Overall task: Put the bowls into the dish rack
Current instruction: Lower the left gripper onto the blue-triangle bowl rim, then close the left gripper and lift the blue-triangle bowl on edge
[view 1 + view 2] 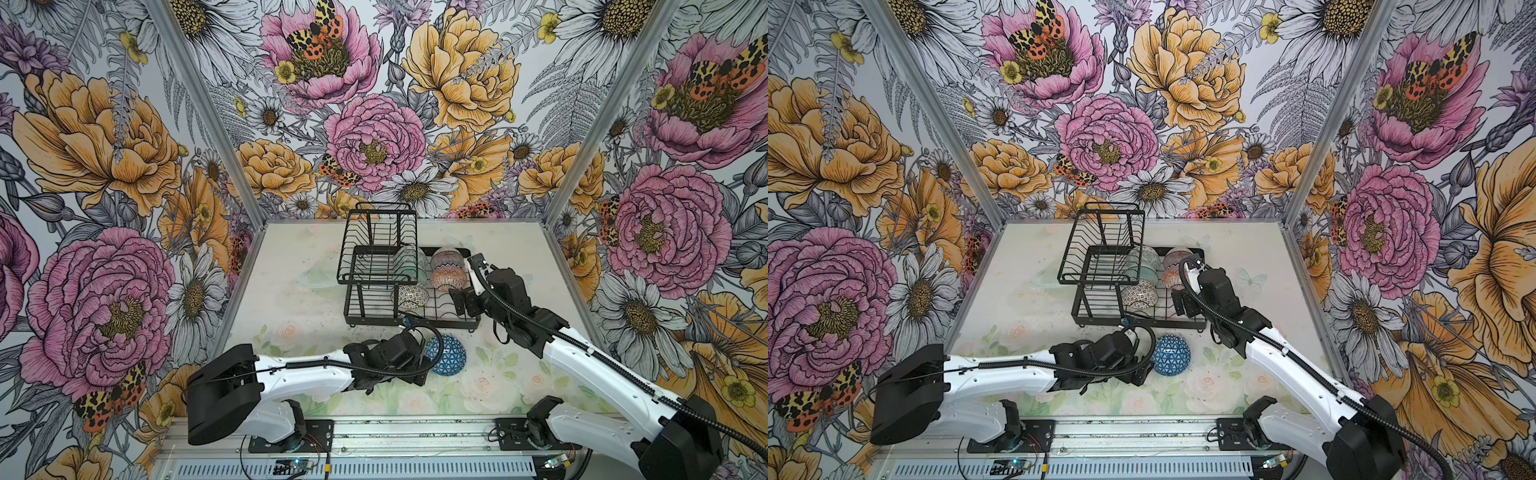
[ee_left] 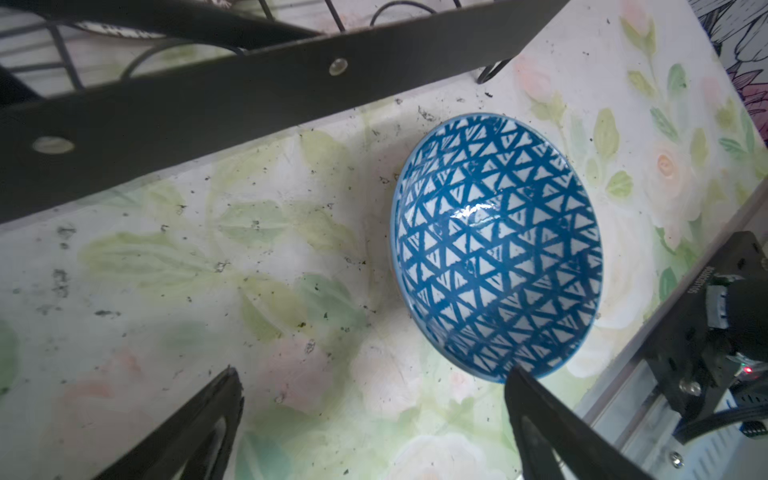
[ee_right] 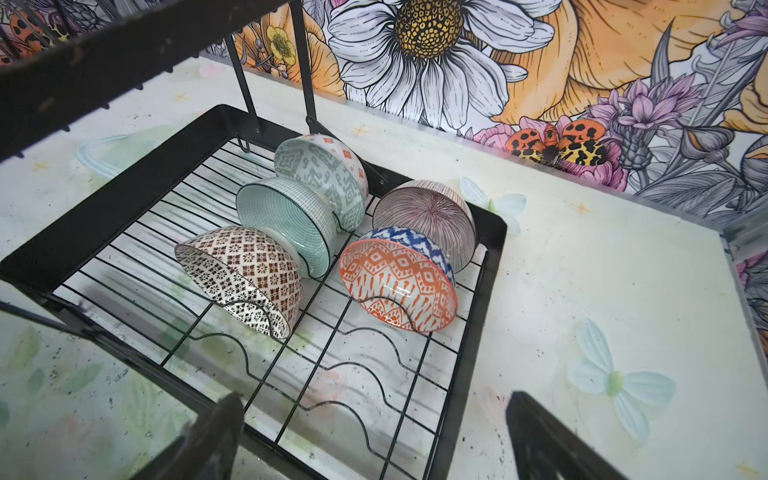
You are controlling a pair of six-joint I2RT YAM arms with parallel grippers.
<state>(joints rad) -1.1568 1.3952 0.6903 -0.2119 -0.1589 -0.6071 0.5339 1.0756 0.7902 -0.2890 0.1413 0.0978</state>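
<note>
Bowls: five of six are loaded, one is outstanding.

Left side: the left arm lies low across the table (image 2: 208, 270), forearm near level, wrist turned toward the blue-triangle bowl (image 1: 446, 355). The left gripper (image 2: 374, 374) has its jaws wide apart and holds nothing. One fingertip (image 2: 515, 378) overlaps the bowl's rim in the wrist view; contact cannot be confirmed. This bowl sits on the table just in front of the dish rack (image 1: 415, 328), apart from it, its hollow apparently facing the wrist camera. Judgement: the pose suits straddling the rim for a pickup.

Centre: the raised basket (image 1: 345, 249) is empty. In the base tray, the grey-green bowl (image 3: 324, 174), teal bowl (image 3: 286, 220) and mosaic bowl (image 3: 245, 270) stand on edge in one row. The pink ribbed bowl (image 3: 428, 216) and orange bowl (image 3: 399, 286) stand on edge in the next. Wavy wires cradle their rims, which keeps them tilted. Front slots are vacant.

Right side: the right arm rises from its base, wrist bent down over the tray's near right corner. The right gripper (image 3: 374, 399) is spread and empty.
</note>
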